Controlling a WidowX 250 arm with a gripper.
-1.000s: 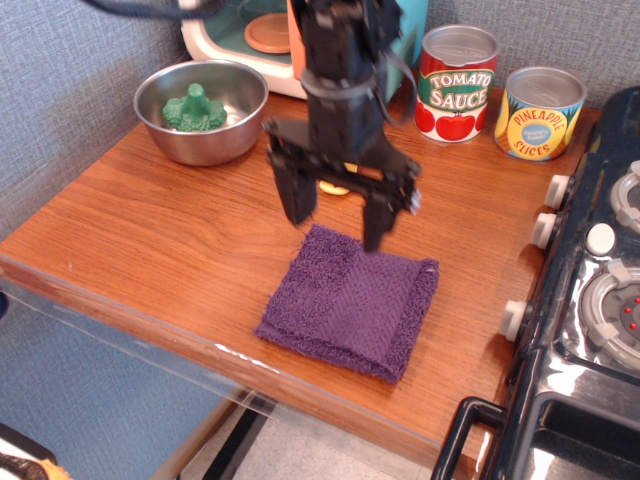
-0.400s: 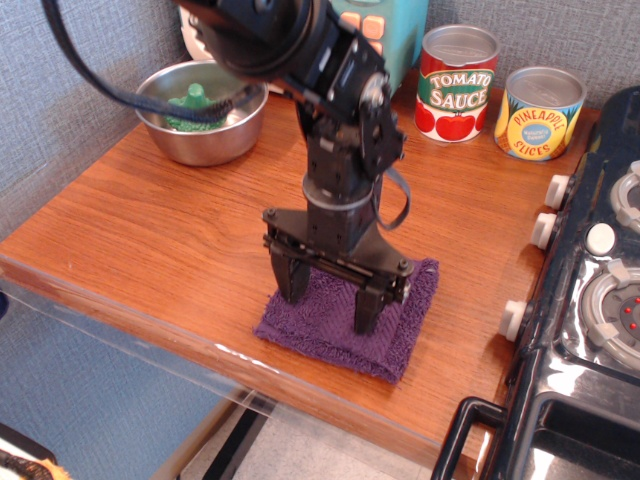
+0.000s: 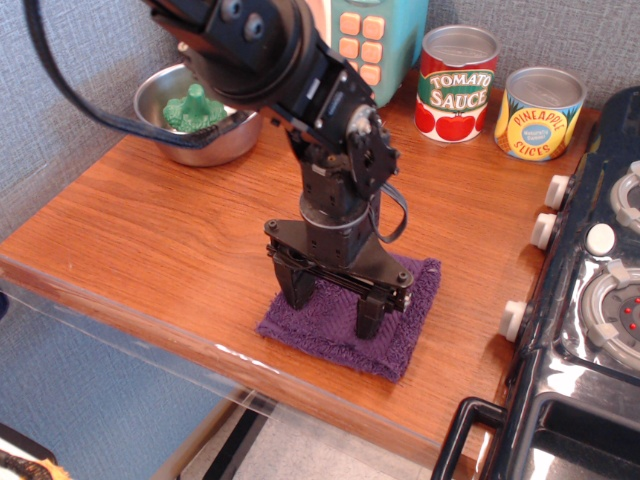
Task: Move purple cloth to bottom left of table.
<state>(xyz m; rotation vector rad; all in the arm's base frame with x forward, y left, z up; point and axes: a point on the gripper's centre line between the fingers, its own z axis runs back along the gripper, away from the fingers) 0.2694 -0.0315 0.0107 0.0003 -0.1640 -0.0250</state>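
Observation:
The purple cloth point(image 3: 400, 335) lies flat near the front edge of the reddish-brown table point(image 3: 170, 230), right of its middle. My black gripper point(image 3: 332, 307) points straight down onto the cloth. Its two fingers are spread apart and both fingertips point(image 3: 296, 292) press into the terry surface. The arm hides the cloth's middle and back part. The jaws hold nothing between them.
A steel bowl point(image 3: 215, 145) with a green toy stands at the back left. A tomato sauce can point(image 3: 456, 84) and a pineapple can point(image 3: 541, 112) stand at the back right. A black toy stove point(image 3: 590, 300) borders the table's right side. A teal toy appliance point(image 3: 370, 45) stands behind the arm.
My gripper has come down from above the cloth's back edge and forward, and its open fingertips now rest on the cloth. The cloth has not moved.

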